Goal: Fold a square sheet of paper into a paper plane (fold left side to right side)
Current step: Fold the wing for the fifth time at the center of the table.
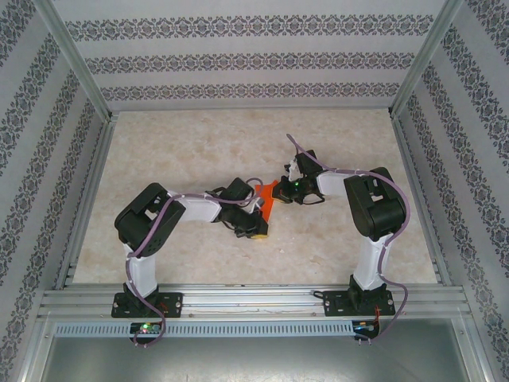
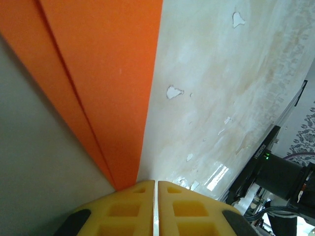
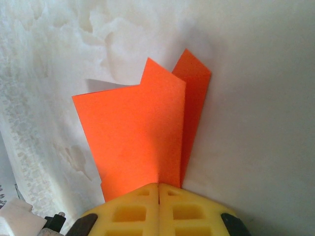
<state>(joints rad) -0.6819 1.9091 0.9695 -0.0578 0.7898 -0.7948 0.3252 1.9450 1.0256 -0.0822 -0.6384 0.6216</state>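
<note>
**Figure. Fingertips at opposite ends of the folded sheet.**

In the overhead view the folded orange paper lies just right of centre on the pale table. It shows as a narrow strip whose long axis runs nearly up and down the frame. The left gripper sits at its lower left. The right gripper sits at its upper right, so the strip lies between the two tools and is close to both.

From the left wrist, the yellow fingers are slightly apart with a narrow gap between them. The paper fans away from their tips toward the upper left of the frame, and a second layer edge converges with the first toward the fingertips.

From the right wrist, the fingers are pressed together. The paper rises from beneath their tips toward upper centre, with a crease running into the seam and two pointed flaps at the top.

Whether the right pair nips a layer or merely bears down on the sheet cannot be settled from these angles.

A left-to-right fold would turn about the strip's long axis. The left gripper stands on the side to be carried over. The right gripper stands on the receiving side and seems best placed to hold the sheet down.
</note>
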